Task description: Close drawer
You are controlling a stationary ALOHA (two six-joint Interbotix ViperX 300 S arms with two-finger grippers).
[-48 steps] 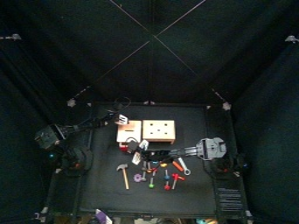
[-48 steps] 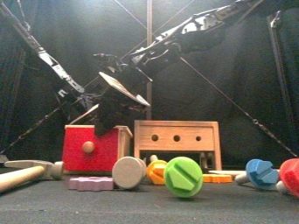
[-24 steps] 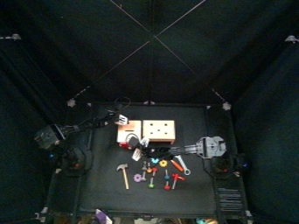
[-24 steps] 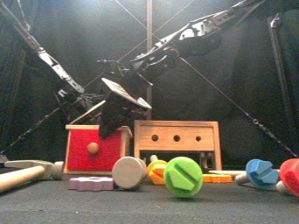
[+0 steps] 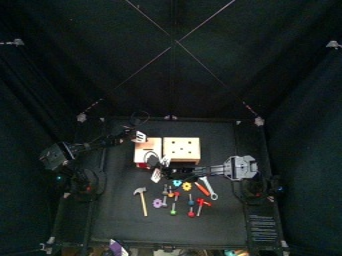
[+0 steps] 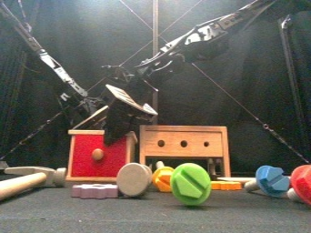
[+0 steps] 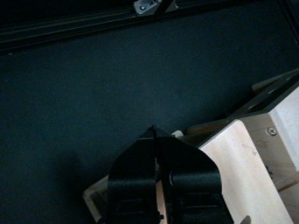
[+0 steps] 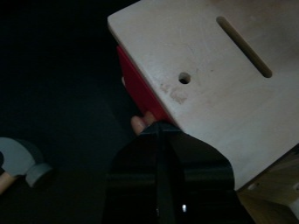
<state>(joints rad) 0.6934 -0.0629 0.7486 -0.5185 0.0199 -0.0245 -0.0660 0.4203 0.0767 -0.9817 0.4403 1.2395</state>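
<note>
The drawer (image 5: pixel 142 148) stands at the table's (image 6: pixel 158 217) back left part, just beside a wider tan box (image 6: pixel 185 146) with three dark holes in its front; from the front the drawer shows a red face with a small pale knob (image 6: pixel 97 153) at its middle; whether it is pushed fully in cannot be told. From the right wrist its pale wooden top shows a long slot (image 8: pixel 247 48) and a small dark hole (image 8: pixel 183 78) near the red edge. The right gripper (image 8: pixel 158 131) has its jaws all but together, only a thin seam between them; the tips are above the knob, near the upper edge of the red face. In the front view that gripper hangs tilted before the drawer's upper part, its arm coming down from the upper right. The left gripper (image 7: pixel 156 133) sits at the drawer's back left; its jaws are also closed to a thin line with nothing between them, and its tips are near the pale wooden edge of the drawer's top. Toys lie in front: a white disc (image 6: pixel 134 179), a green screw (image 6: pixel 191 184), a blue screw (image 6: pixel 271 178), a red piece (image 6: pixel 304 182), a purple nut (image 6: pixel 95 190) and a wooden handle (image 6: pixel 18 186) at the far left.
</note>
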